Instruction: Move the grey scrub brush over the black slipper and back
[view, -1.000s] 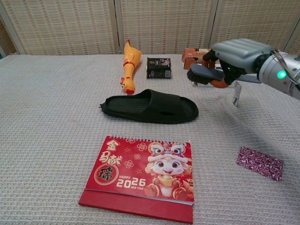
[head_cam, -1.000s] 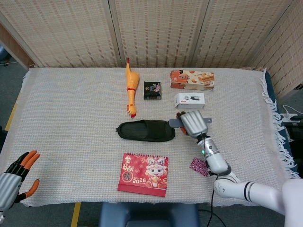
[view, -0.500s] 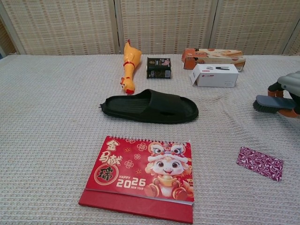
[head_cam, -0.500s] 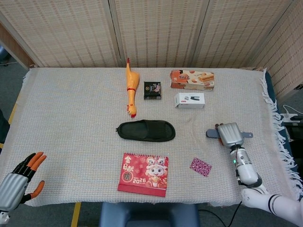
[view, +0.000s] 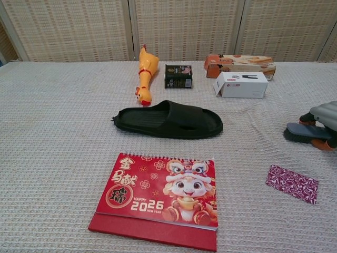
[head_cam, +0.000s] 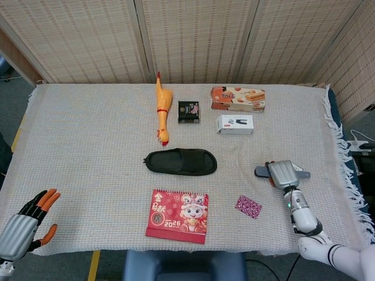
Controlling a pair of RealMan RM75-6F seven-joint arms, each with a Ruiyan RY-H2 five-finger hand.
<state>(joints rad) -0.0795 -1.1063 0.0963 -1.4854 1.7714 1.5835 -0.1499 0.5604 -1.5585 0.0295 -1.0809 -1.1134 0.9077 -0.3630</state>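
Brush (head_cam: 262, 171) lowered, right hand (head_cam: 283, 174) gripping, table edge near

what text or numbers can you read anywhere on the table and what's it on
"2026", with "HAPPY NEW YEAR" beside it: red desk calendar.
Gold Chinese characters on the same calendar: too stylised to read surely.
Orange biscuit box, white box, small black packet: print too small to read.

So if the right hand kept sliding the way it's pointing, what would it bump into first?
The right hand grips the grey scrub brush and points roughly up the table. The white box lies off to its left, so the way looks free to the far edge, though depth is hard to judge.
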